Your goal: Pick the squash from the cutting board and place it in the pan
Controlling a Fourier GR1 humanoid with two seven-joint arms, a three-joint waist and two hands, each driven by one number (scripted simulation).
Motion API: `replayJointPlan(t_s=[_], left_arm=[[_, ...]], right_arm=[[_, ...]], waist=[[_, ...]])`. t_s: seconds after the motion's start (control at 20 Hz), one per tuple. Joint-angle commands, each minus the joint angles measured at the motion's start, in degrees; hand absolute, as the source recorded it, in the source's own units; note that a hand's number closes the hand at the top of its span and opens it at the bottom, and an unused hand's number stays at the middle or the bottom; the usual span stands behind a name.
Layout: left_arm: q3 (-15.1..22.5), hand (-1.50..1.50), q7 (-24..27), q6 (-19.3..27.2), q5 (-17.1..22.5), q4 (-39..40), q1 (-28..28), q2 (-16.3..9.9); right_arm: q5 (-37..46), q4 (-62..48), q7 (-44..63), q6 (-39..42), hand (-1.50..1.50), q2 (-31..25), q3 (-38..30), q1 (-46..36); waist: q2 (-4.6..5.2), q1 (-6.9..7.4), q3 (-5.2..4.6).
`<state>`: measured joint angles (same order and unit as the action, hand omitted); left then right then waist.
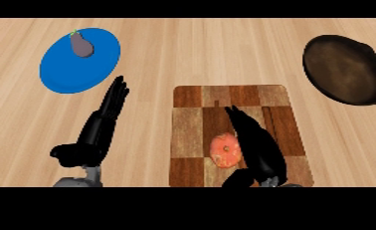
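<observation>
An orange, round squash lies on the checkered wooden cutting board, near its front middle. My right hand is over the board just right of the squash, fingers straight and pointing away, its side against or very near the squash. The dark brown pan sits at the far right of the counter, partly cut by the view's edge. My left hand rests open on the counter left of the board, fingers straight.
A blue plate at the upper left carries a purple eggplant. Light wooden counter lies between the board and the pan.
</observation>
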<state>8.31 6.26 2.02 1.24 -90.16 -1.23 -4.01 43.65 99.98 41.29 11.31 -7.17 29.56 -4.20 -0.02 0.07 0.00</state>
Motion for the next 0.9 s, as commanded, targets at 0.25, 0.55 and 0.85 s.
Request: replayJointPlan(t_s=[0.25,0.55,0.85], left_arm=[[1.47,0.0,-0.23,0.45,-2.93,-2.54,3.31,1.78],[-2.13,0.0,-0.77,-1.66,-0.36,0.76,-1.03,0.56],[-0.4,0.0,-1.35,-0.31,-2.03,0.11,-0.18,2.32]], right_arm=[[1.98,-9.09,-6.63,-2.55,-1.5,2.85,-3.38,0.62],[1.78,-13.4,-9.43,2.45,1.5,1.0,-1.95,0.69],[8.06,-21.84,-13.15,-2.96,1.5,3.33,-0.21,-2.98]], waist=[[0.0,0.04,0.0],[0.02,-0.12,-0.01],[0.03,0.09,0.01]])
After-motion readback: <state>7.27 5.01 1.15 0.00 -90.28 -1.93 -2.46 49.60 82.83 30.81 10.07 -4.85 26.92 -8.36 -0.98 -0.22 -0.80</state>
